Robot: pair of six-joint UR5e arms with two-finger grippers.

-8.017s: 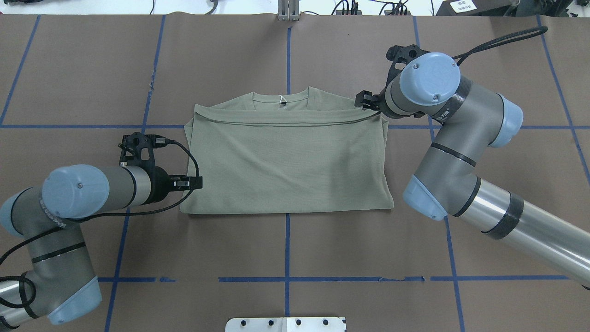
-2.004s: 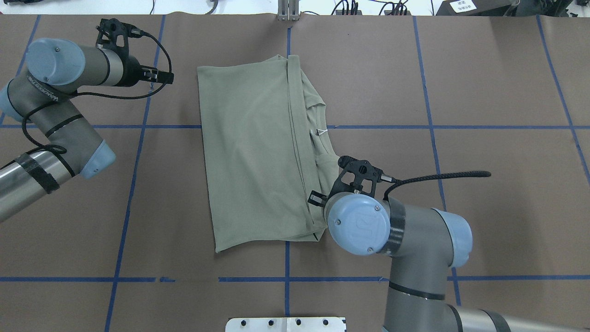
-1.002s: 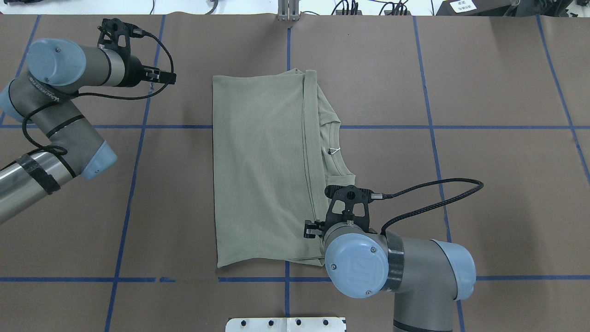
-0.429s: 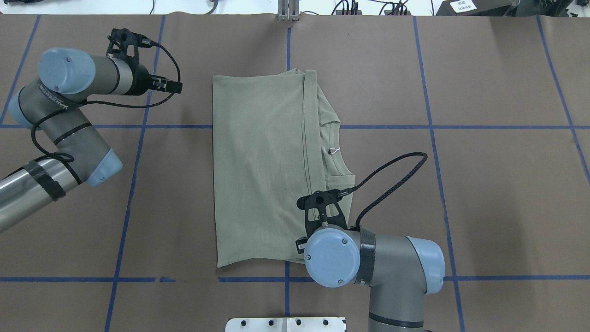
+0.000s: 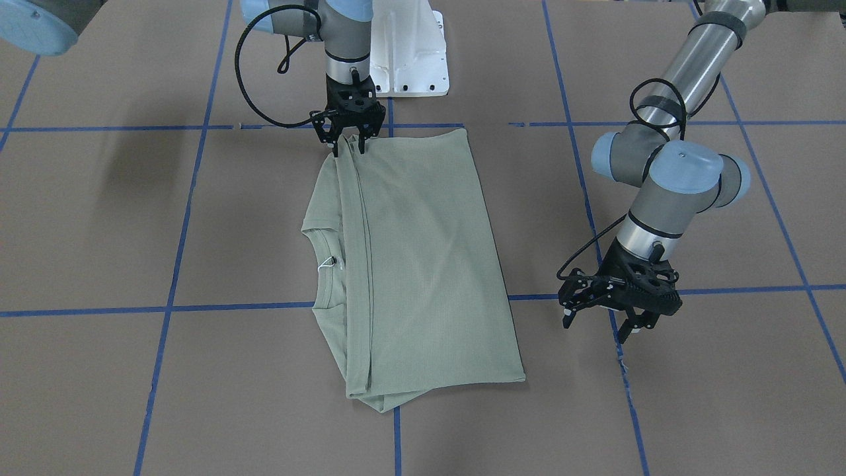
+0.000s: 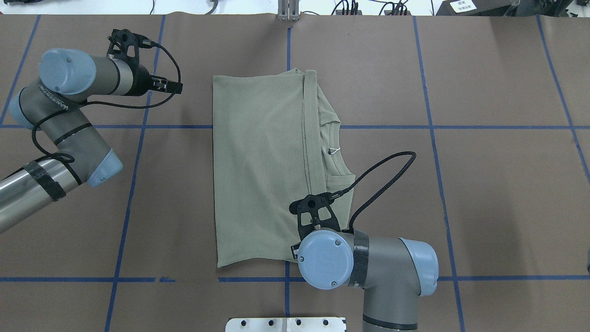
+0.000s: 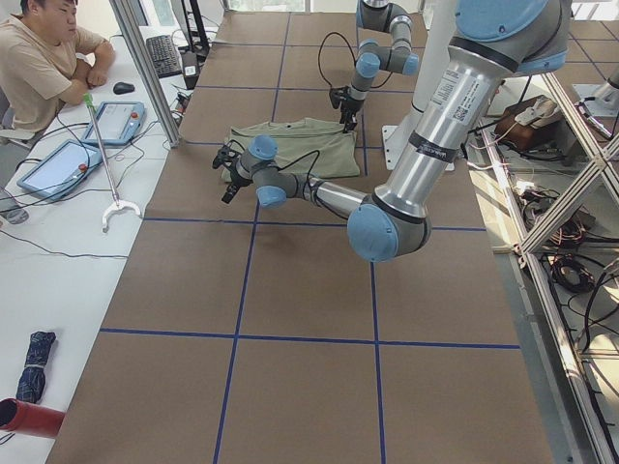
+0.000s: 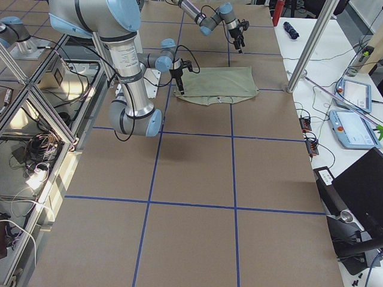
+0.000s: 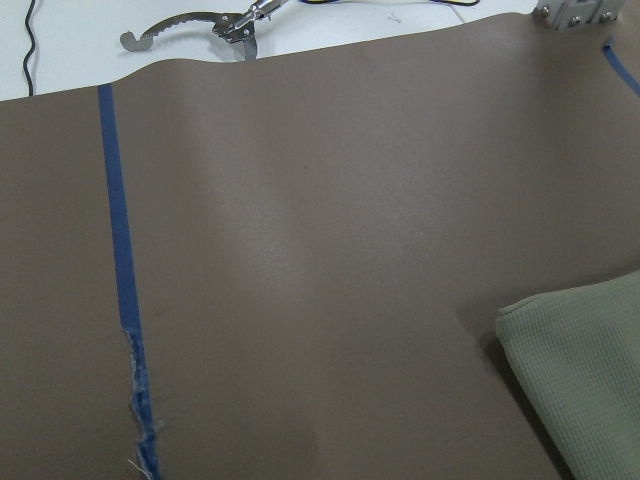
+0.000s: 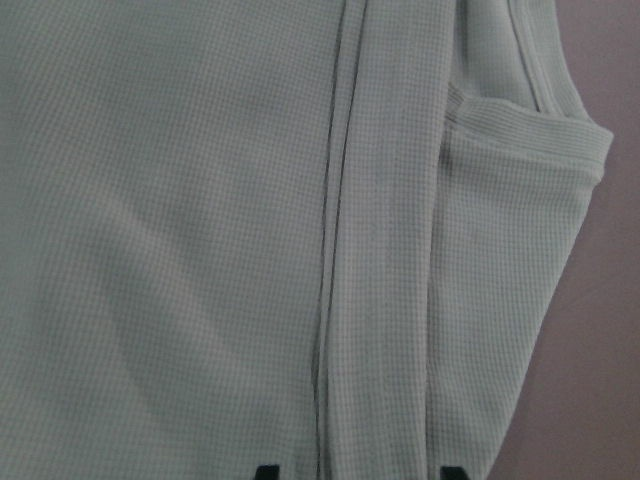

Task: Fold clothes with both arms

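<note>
The sage-green shirt lies folded flat on the brown table, with its collar and white tag string on the right side. It also shows in the front view. My right gripper is closing and points down at the shirt's near right corner. Its fingertips straddle the folded hem. In the overhead view the wrist hides it. My left gripper is open and empty, above bare table left of the shirt's far left corner.
Blue tape lines grid the brown table cover. The white pedestal base sits at the near edge. An operator sits by a side table with tablets and a grabber tool beyond the far edge.
Over eight seconds the shirt has turned a quarter turn, so the collar moved from the far side to the right. In the last second the right wrist shifted left and nearer; the left gripper stayed still.
</note>
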